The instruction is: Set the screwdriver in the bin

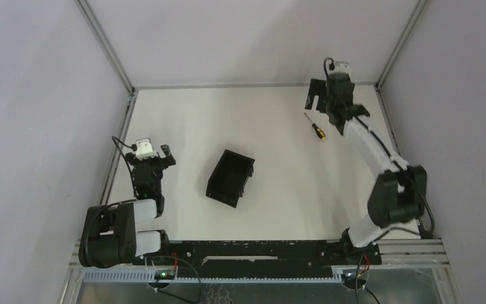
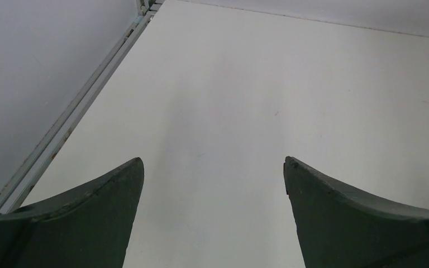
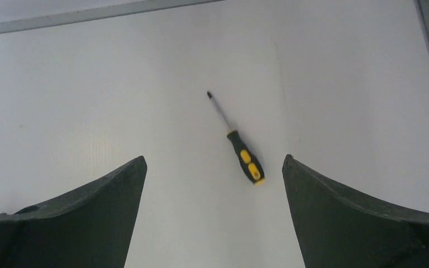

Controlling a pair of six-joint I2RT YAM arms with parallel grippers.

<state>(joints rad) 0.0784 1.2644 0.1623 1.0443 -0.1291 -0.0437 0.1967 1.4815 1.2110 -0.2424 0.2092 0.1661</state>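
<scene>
right pincer [image 3: 213,162] splayed, arm outstretched above screwdriver [image 3: 239,146]

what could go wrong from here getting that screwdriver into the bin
1. The screwdriver is thin and lies flat on the table, so the open right gripper might nudge or roll it instead of catching it.
2. It lies slanted and off-centre between the fingers, so a straight descent could pinch it poorly.
3. The bin is small and well across the table, so a weak grip might drop it on the way.
</scene>
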